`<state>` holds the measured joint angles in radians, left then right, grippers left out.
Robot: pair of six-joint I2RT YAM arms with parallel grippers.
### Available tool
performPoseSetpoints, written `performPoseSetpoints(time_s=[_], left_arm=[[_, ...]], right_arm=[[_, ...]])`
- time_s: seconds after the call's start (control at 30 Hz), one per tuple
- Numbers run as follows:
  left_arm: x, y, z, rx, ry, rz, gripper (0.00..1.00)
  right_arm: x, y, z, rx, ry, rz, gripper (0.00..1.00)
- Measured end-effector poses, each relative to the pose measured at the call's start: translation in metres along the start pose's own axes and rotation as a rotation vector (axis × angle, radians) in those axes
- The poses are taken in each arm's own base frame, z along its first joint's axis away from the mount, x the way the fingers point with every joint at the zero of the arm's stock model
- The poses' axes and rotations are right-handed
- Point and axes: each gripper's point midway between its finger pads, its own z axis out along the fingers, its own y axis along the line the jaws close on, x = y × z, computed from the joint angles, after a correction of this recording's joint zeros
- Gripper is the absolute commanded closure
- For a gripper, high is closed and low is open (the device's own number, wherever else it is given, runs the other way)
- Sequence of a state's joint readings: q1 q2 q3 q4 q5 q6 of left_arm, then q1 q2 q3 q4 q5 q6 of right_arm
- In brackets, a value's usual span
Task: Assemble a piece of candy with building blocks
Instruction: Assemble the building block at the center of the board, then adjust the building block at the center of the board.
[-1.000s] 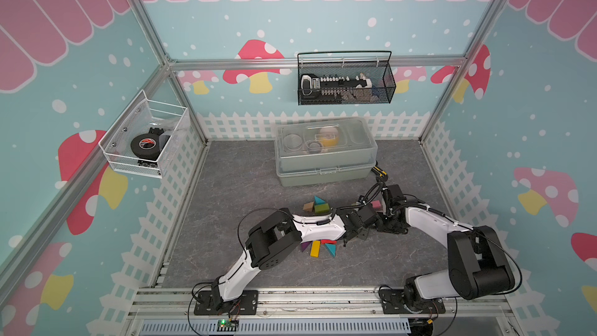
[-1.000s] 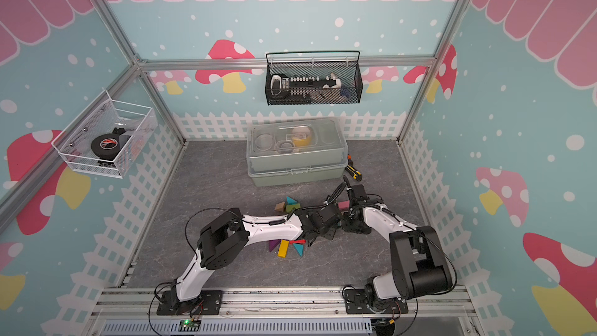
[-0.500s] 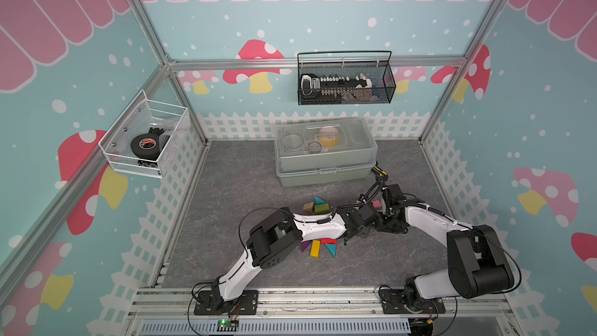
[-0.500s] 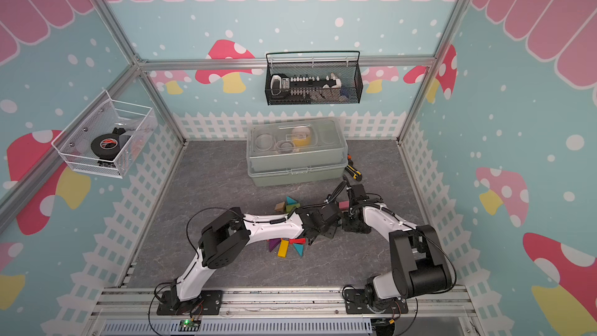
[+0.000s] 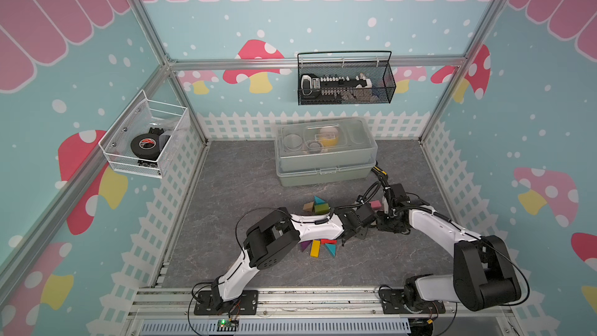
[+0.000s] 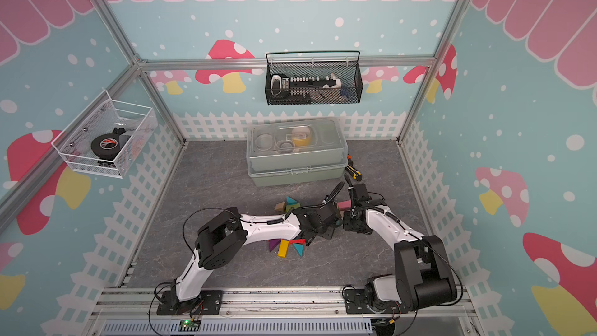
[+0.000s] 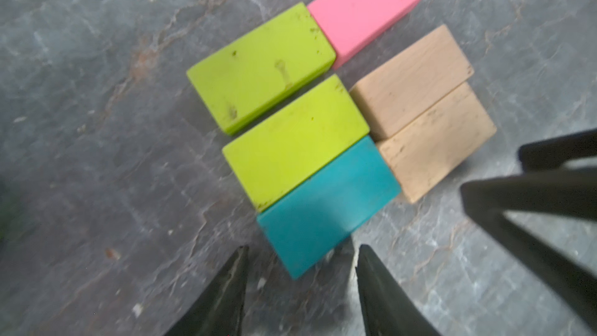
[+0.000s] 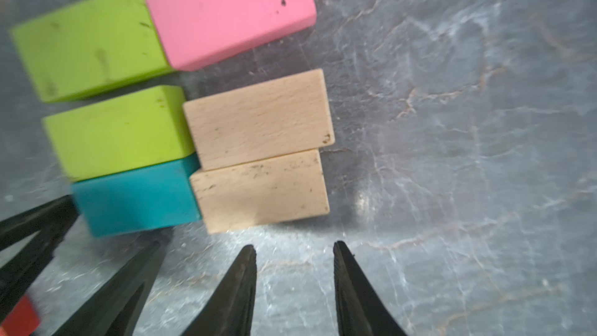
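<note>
Right wrist only: red block (image 8: 19, 318) | left hand (image 7: 302, 247), right hand (image 8: 293, 244) apart

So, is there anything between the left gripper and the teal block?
Nothing visible. The left gripper has its jaws apart, with the teal block right at their tips. The right gripper is off to the side by the tan blocks, not between.

The left gripper (image 7: 302, 248) holds its jaws a little wider than a second ago. The near corner of the teal block (image 7: 326, 205) now lies between the parted fingertips (image 7: 232, 273), with a clear gap on one side. Any other shift is too slight to tell.
</note>
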<state>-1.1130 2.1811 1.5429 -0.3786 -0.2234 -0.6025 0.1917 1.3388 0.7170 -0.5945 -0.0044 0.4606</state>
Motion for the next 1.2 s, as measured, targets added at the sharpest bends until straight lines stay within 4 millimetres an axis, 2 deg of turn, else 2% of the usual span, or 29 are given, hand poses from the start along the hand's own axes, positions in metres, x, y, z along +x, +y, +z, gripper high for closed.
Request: performPoseSetpoints(time_s=[0.1,0.23,0.33,0.43,0.6,0.73,0.9,1.2], left_arm=[[0.001,0.001,-0.008,0.008,0.005,0.001,0.44],[-0.011,-0.003,-0.026,0.031,-0.021,-0.007,0.44],[-0.023,-0.004,-0.038,0.047,-0.046,-0.025,0.46],[-0.032,0.005,-0.041,0.043,-0.059,-0.053,0.48],[-0.04,0.029,-0.036,0.008,-0.055,-0.099,0.51],[-0.045,0.042,-0.033,-0.009,-0.055,-0.12,0.53],[-0.038,0.047,-0.023,-0.024,-0.031,-0.119,0.54],[-0.016,0.048,0.0,-0.034,0.042,-0.109,0.55]], right_arm=[[-0.001,0.0,-0.009,-0.006,-0.023,-0.004,0.6],[-0.005,-0.004,-0.014,0.02,-0.037,-0.011,0.61],[-0.015,-0.008,-0.019,0.045,-0.06,-0.008,0.62],[-0.032,-0.015,-0.021,0.071,-0.079,0.01,0.63],[-0.055,-0.028,-0.006,0.104,-0.064,0.04,0.64],[-0.058,-0.036,0.009,0.12,-0.027,0.058,0.64],[-0.064,-0.039,0.023,0.113,-0.003,0.068,0.64],[-0.067,-0.037,0.025,0.091,-0.01,0.071,0.64]])
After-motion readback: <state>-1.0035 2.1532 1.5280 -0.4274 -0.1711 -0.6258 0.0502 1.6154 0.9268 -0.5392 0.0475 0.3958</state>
